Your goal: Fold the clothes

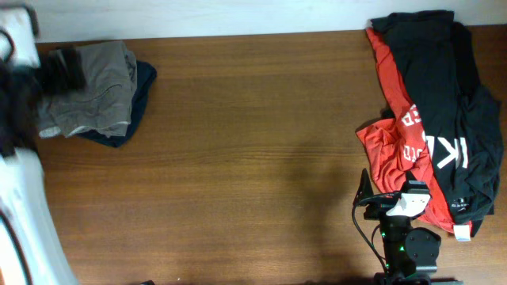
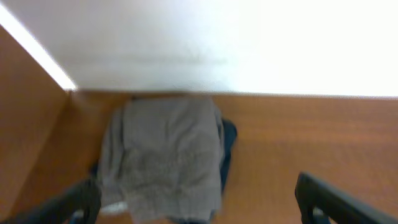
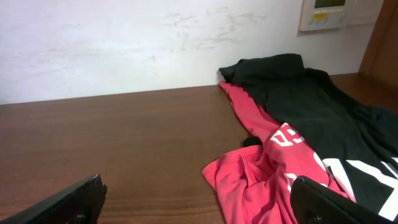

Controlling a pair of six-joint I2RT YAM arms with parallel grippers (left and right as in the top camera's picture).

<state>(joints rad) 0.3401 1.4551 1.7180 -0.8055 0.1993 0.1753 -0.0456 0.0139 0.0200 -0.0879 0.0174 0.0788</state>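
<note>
Shorts (image 1: 95, 83) lie folded at the table's (image 1: 253, 142) far left corner atop a navy garment (image 1: 143, 89), left gripper (image 2: 199, 198) above them with jaws spread, right gripper (image 3: 198, 200) likewise wide apart and empty beside the red and black T-shirts (image 1: 444, 103).

Red T-shirt (image 1: 390, 154) partly under black T-shirt (image 1: 440, 87), navy garment (image 1: 143, 85), wooden table (image 1: 253, 158)

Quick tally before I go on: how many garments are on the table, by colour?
Grey shorts: 1
Navy garment: 1, mostly under the shorts
Red T-shirt: 1
Black T-shirt: 1
Total: 4
</note>
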